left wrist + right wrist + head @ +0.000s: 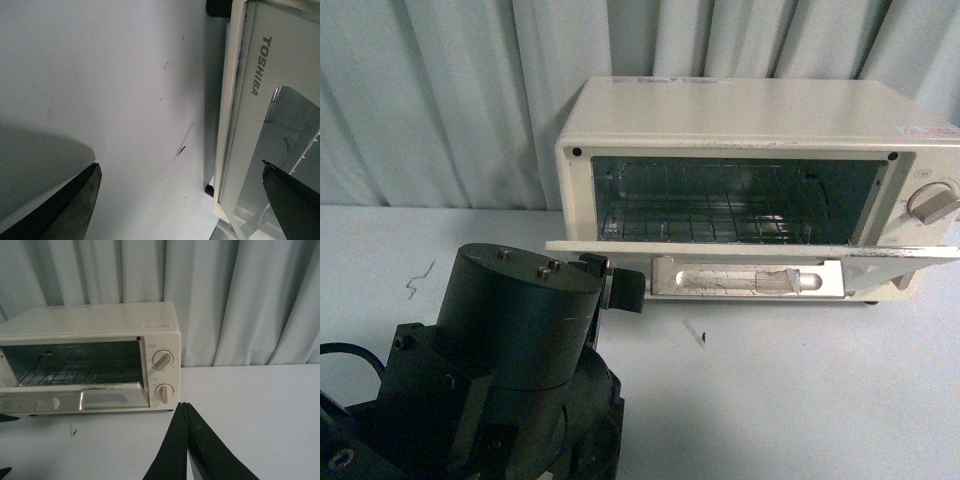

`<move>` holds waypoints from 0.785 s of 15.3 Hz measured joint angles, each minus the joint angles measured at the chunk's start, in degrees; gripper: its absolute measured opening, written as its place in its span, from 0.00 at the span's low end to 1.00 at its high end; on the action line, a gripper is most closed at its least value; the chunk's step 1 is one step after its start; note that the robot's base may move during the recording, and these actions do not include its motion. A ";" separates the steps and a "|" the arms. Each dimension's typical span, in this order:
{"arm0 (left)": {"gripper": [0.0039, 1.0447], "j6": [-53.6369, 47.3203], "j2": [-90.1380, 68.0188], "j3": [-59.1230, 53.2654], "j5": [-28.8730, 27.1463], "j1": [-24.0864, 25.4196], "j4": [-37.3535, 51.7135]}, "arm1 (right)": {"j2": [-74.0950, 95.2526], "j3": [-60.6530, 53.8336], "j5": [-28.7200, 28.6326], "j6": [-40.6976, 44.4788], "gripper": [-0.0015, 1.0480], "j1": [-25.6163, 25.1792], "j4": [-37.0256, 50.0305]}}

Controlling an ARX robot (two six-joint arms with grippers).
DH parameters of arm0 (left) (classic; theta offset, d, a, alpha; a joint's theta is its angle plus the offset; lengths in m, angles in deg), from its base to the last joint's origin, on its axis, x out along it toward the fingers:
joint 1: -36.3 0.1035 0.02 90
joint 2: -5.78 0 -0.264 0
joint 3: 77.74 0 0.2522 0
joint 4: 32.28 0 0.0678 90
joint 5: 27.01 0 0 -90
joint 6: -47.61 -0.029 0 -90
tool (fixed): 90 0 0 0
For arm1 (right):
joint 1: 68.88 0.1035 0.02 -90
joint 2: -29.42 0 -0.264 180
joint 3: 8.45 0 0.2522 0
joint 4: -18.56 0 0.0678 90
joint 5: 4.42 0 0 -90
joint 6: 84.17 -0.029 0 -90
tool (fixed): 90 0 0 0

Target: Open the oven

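Observation:
The cream-white oven stands on the table at the right, and it also shows in the right wrist view. Its glass door hangs down about level, with the metallic handle bar below it. The wire rack shows inside. My left gripper is open at the door's left end. In the left wrist view the gripper spans the door's edge, touching nothing. My right gripper is shut and empty, on the table side of the oven's knobs, apart from the oven.
The white table stretches in front of the oven, with a small dark scrap lying on it. A pale curtain hangs close behind the oven. My left arm's dark body fills the lower left.

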 joint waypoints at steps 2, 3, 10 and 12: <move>0.94 0.00 0.00 0.00 0.00 0.00 0.00 | 0.00 0.00 -0.11 0.02 0.02 0.24 -0.02; 0.94 0.02 0.00 0.00 0.00 0.00 0.02 | 0.00 0.00 -0.11 0.02 0.02 0.24 -0.02; 0.94 0.02 0.00 0.00 0.00 0.00 0.00 | 0.00 0.00 -0.13 0.09 0.02 0.24 0.00; 0.94 0.02 0.00 0.00 0.00 0.00 0.02 | 0.00 0.00 -0.13 0.07 0.24 0.24 -0.02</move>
